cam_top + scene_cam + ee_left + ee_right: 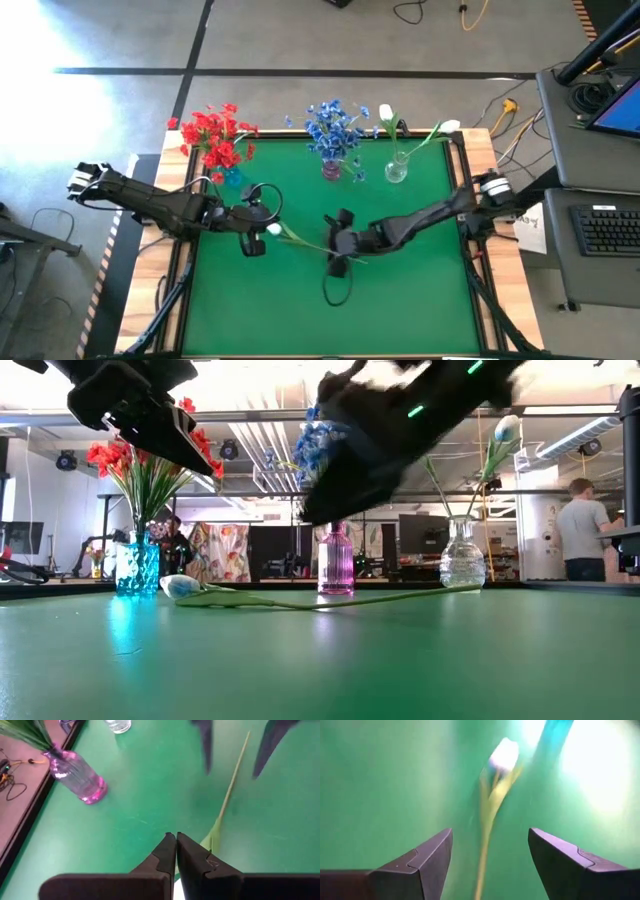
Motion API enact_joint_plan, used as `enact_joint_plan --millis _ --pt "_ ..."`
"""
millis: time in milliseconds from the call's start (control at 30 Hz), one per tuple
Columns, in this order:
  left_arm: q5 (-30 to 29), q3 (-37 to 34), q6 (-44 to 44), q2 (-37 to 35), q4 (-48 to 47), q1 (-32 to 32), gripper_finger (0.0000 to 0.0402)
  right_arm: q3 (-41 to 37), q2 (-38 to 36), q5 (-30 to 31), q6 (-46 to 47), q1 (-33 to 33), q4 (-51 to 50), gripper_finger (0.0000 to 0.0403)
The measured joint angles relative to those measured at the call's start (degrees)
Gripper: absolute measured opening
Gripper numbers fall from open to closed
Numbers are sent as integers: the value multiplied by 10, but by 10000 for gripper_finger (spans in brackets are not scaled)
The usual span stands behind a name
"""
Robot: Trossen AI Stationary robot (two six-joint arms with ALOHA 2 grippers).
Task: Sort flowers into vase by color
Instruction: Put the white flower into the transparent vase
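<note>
A white tulip-like bud on a long thin green stem (300, 238) lies flat on the green table mat (420, 300), near mid-table, bud end twd the left arm, stem running twd the right arm. In the low view it rests on the mat in front of the vases (300, 600).

Left gripper (252, 240) sits just by the bud end; its wrist view shows both fingers (165, 855) pressed together, nothing between them, w/ the stem (227, 800) just beside the tips.

Right gripper (338, 262) hangs over the stem's other end, fingers (432, 855) spread wide, stem (487, 820) in the gap but not touching either one.

Along the back edge of the mat:
- blue glass vase (137, 568) w/ red clustered blooms (215, 135)
- pink glass bottle vase (331, 169) w/ small blue clustered blooms (335, 125)
- clear glass vase (396, 170) w/ two white buds (386, 113)

A person (583, 530) stands in the room behind the table.
</note>
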Motion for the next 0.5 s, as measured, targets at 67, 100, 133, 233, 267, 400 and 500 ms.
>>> enact_joint_plan --millis 67,100,133,233,267,400,500 --pt "-2 0 -1 -2 -4 0 0 2 41 8 -29 -22 87 253" --pt "-5 2 -1 -3 -4 0 0 8 62 5 -36 -32 118 251" --pt "-7 3 -1 -5 -8 0 0 16 82 -6 -39 -41 143 249" --pt "-10 10 -1 -9 -17 0 0 54 131 -46 -40 -62 159 238" --pt "-10 10 -2 -10 -20 0 0 67 145 -57 -39 -66 157 234" --pt "-10 10 -2 -11 -22 0 0 114 193 -94 -30 -72 131 218" --pt "-10 10 -3 -11 -24 0 0 150 218 -99 -29 -72 83 204"
